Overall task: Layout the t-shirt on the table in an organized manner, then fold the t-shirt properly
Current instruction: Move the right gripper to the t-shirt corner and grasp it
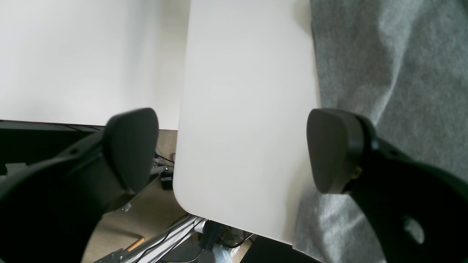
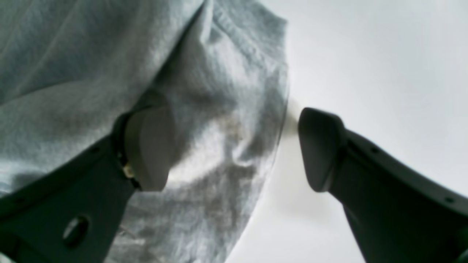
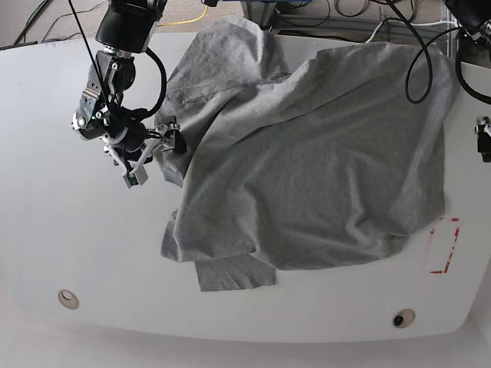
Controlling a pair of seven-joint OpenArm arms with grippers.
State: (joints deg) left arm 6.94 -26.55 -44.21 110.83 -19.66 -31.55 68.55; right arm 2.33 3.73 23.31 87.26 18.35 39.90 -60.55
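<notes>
White tabletop (image 3: 61, 238) under me, the t-shirt (image 3: 322, 169) heaped and half folded over itself across its middle. My right gripper (image 2: 234, 149) stands wide, straddling the shirt's crumpled edge; pinch there and I fear grabbing two layers. My left gripper (image 1: 230, 149) gapes empty by the far shirt edge. Red tape (image 3: 445, 245) lies just beside the hem; cables (image 3: 418, 61) hang near the collar side.

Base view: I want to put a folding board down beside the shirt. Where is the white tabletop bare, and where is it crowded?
The widest bare stretch of the white smooth tabletop lies on the image's left, below the open right gripper and above the round grommet. The front strip under the heather-grey cotton t-shirt is narrower. The red tape rectangle corner is tight. The middle is covered.
</notes>
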